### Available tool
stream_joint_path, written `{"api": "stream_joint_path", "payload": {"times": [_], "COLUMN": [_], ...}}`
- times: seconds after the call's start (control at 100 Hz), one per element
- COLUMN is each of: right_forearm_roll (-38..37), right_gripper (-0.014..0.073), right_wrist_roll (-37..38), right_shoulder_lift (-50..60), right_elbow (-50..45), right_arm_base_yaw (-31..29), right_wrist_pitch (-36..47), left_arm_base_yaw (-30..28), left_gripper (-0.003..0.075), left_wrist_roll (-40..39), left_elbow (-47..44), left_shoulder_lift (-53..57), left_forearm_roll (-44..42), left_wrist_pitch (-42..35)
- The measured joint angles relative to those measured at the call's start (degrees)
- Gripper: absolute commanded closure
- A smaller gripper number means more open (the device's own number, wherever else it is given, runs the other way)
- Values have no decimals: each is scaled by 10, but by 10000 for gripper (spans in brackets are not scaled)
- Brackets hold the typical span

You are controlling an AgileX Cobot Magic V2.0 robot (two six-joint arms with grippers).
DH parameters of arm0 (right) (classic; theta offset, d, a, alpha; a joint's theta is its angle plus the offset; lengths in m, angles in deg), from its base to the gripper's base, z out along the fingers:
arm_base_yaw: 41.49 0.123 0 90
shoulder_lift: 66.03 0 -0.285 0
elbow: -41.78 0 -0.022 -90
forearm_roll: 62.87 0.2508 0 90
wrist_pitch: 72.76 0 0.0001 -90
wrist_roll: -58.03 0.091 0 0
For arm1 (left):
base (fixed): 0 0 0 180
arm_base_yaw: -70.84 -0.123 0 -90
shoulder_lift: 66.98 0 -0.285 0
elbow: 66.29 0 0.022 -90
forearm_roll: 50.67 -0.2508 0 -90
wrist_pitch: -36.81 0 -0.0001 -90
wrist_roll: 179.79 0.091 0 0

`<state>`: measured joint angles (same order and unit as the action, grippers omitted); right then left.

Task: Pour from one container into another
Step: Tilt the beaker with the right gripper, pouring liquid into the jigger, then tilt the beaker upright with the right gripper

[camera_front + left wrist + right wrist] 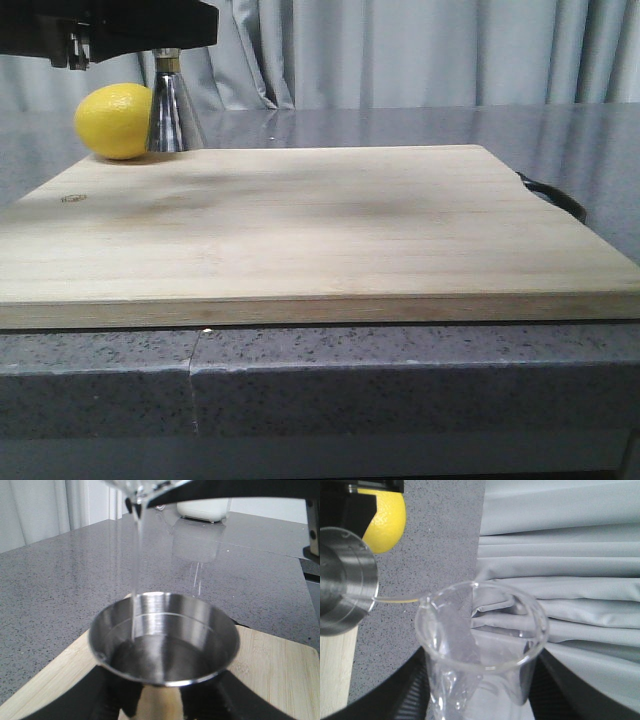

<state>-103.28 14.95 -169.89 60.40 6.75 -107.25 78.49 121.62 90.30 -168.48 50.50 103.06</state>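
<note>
The steel jigger (165, 645) is held upright above the wooden board, and my left gripper (162, 700) is shut on its narrow waist. My right gripper (480, 692) is shut on the clear glass beaker (480, 645), which is tilted with its lip toward the jigger (340, 585). A thin clear stream (135, 570) runs from the beaker's lip (142, 490) into the jigger's upper cup, which holds some liquid. In the front view only the jigger's lower cone (168, 115) shows at the board's far left corner. A black arm part (110, 30) hides its top.
A yellow lemon (115, 120) lies behind the jigger and to its left, at the board's back edge. The wooden board (320, 230) covers most of the grey stone counter, with a black handle (555, 195) at its right. Grey curtains hang behind. A white appliance (202, 510) stands far off.
</note>
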Motion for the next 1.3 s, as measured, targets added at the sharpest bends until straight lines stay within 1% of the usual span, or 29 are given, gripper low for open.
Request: {"api": "stream_joint_path", "payload": {"times": [0.65, 0.73, 0.8, 0.9, 1.03, 1.21, 1.3], "right_forearm_roll": [-7, 10, 24, 30, 34, 37, 37], "right_gripper": [270, 270, 270, 270, 270, 270, 270], "right_wrist_roll": [-6, 5, 26, 73, 150, 235, 299], "right_shoulder_lift": [0, 0, 0, 0, 0, 0, 0], "right_elbow": [0, 0, 0, 0, 0, 0, 0], "right_arm_base_yaw": [0, 0, 0, 0, 0, 0, -3], "right_wrist_pitch": [1, 1, -4, -12, -16, -20, -21], "left_arm_base_yaw": [0, 0, 0, 0, 0, 0, 0], "left_gripper": [481, 481, 481, 481, 481, 481, 481], "left_wrist_roll": [0, 0, 0, 0, 0, 0, 0], "left_elbow": [0, 0, 0, 0, 0, 0, 0], "left_shoulder_lift": [0, 0, 0, 0, 0, 0, 0], "left_forearm_roll": [0, 0, 0, 0, 0, 0, 0], "left_wrist_pitch": [0, 0, 0, 0, 0, 0, 0]}}
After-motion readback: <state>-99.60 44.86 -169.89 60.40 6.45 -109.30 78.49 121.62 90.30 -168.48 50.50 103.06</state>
